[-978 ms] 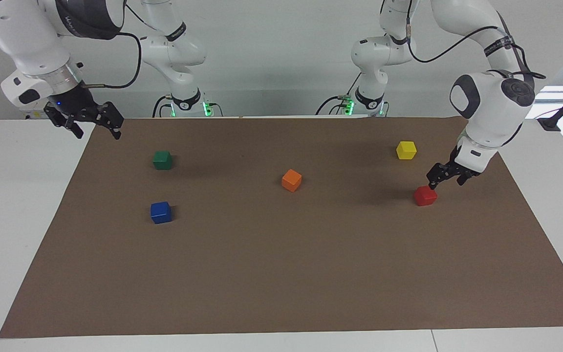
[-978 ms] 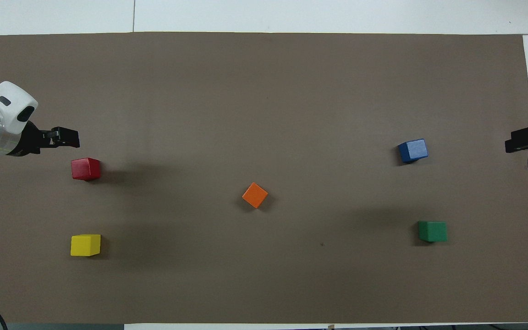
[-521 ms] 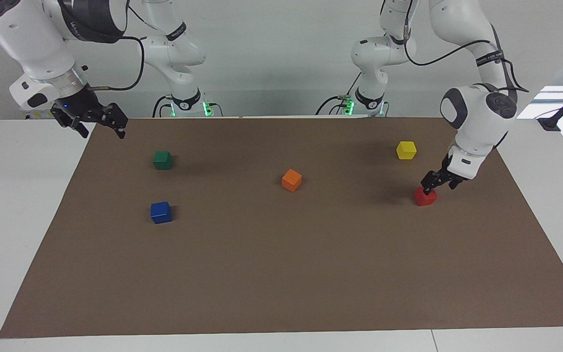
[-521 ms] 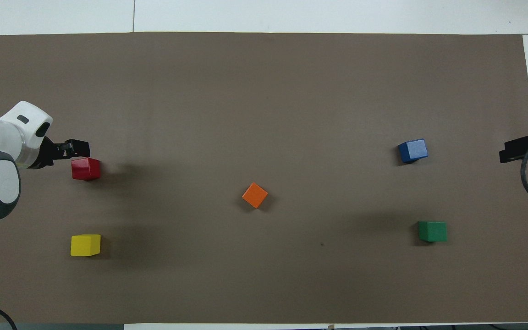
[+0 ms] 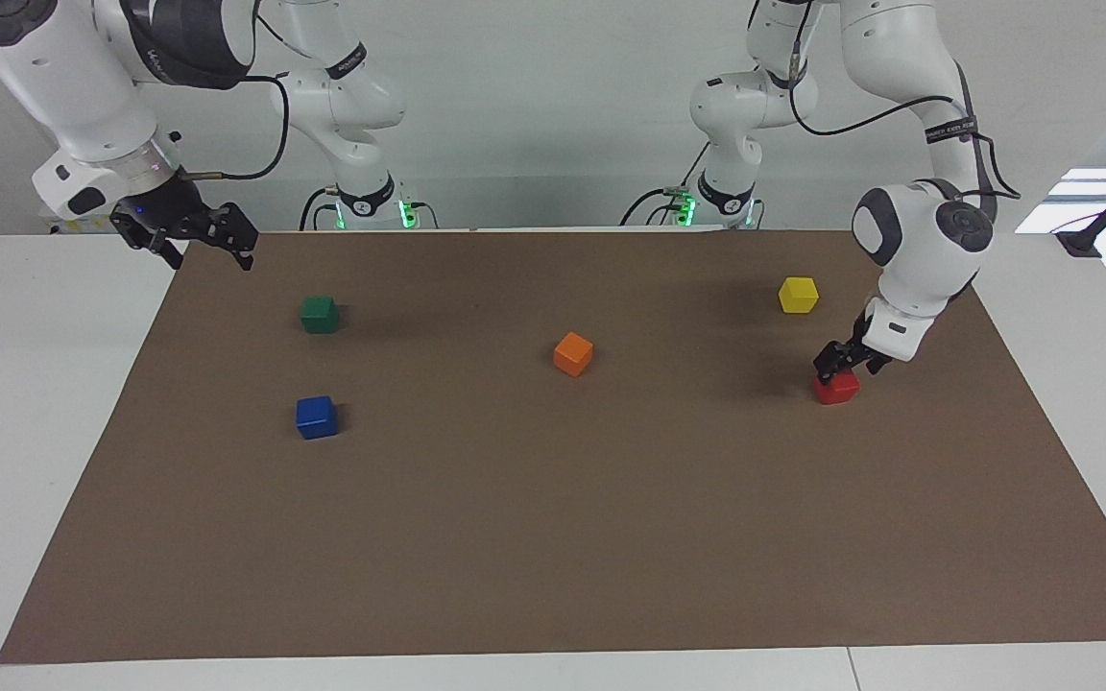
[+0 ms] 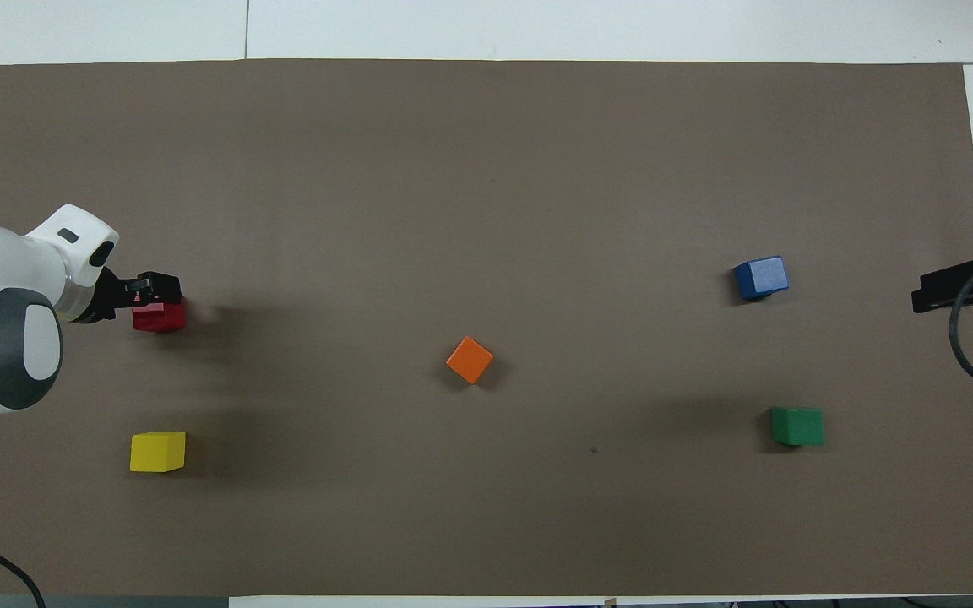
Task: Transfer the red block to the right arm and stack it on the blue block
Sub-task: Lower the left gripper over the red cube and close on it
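Over red block (image 5: pixel 837 388), spread left gripper (image 5: pixel 839 363)

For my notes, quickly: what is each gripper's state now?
Left gripper: open, low over the red block.
Right gripper: open, holding nothing.

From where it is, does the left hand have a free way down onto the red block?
Probably yes. The left hand is open just above the red block, with nothing between them; the yellow block sits apart, nearer the robots.

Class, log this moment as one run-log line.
left claw: open, at small glossy red cube | right claw: open, waiting | dark blue cube: bare
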Robot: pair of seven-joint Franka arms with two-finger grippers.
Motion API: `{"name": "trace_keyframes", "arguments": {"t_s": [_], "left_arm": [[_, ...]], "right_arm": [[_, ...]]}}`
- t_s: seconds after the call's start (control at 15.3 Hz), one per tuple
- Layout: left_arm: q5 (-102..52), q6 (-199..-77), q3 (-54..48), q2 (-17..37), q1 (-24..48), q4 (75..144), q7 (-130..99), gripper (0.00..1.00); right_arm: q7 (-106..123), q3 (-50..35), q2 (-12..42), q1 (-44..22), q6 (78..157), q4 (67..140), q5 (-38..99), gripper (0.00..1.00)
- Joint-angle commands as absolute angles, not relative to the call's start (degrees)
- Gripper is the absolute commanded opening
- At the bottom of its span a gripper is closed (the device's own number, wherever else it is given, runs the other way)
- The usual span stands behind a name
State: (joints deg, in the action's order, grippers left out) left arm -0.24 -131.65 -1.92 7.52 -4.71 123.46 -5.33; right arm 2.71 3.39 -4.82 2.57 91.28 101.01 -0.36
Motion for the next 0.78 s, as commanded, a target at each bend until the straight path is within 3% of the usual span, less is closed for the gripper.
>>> {"name": "trace_keyframes", "arguments": {"t_s": [0.0,0.59,0.65,0.72], "left_arm": [[0.44,-133.59,-2.02,8.09,-4.83,124.1,-6.07,1.0],[0.53,-133.34,-2.02,11.51,-4.48,123.05,-4.83,1.0],[0.53,-132.72,-2.02,11.69,-4.57,122.26,-4.83,0.94],[0.44,-131.84,-2.02,11.69,-4.57,121.73,-4.83,0.78]], "right_arm": [[1.15,2.37,-6.5,2.72,92.46,103.36,-0.26,1.0],[0.18,1.85,-6.5,2.72,92.37,103.36,-0.09,1.0],[0.09,1.76,-6.5,2.81,92.29,103.27,-0.09,1.0],[0.09,1.67,-6.42,2.81,92.29,103.01,-0.09,1.0]]}}
